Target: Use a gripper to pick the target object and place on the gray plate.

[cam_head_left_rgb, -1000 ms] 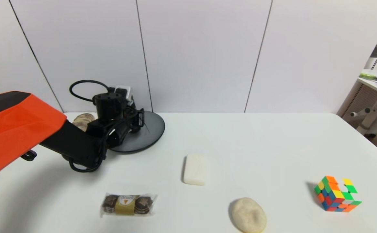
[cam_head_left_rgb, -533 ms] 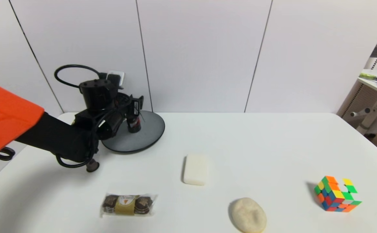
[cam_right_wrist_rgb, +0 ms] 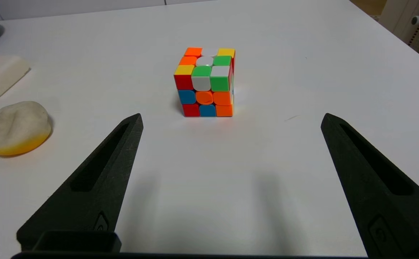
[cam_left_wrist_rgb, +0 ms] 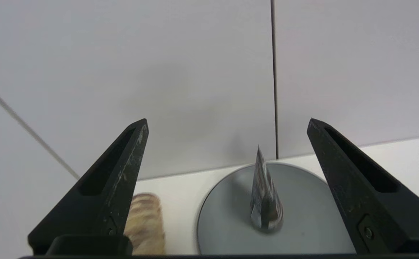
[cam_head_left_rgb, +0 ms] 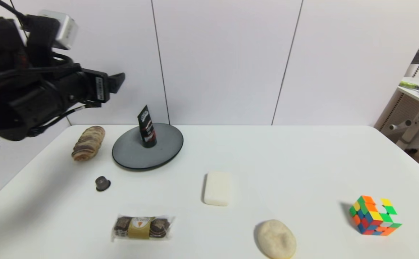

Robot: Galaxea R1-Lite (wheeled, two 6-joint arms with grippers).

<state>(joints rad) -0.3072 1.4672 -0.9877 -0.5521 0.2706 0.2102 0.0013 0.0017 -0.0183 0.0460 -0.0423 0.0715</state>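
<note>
The black squeeze tube [cam_head_left_rgb: 146,127] stands upright on its cap on the gray plate [cam_head_left_rgb: 130,154] at the table's back left. It also shows on the plate [cam_left_wrist_rgb: 231,216] in the left wrist view [cam_left_wrist_rgb: 265,201]. My left gripper [cam_head_left_rgb: 117,80] is open and empty, raised high above the table, up and to the left of the tube. In its wrist view [cam_left_wrist_rgb: 227,124] the jaws stand wide apart. My right gripper [cam_right_wrist_rgb: 231,120] is open and empty, low over the table near the cube; it is out of the head view.
A striped bread roll [cam_head_left_rgb: 88,142] lies left of the plate. A small dark brown capsule [cam_head_left_rgb: 102,183], a wrapped chocolate pack [cam_head_left_rgb: 141,227], a white soap bar [cam_head_left_rgb: 217,187], a pale oval lump [cam_head_left_rgb: 276,239] and a colour cube [cam_head_left_rgb: 373,215] lie on the white table.
My left gripper let go of the tube on the plate and rose up and back to the left. The tube stays standing on the plate.
</note>
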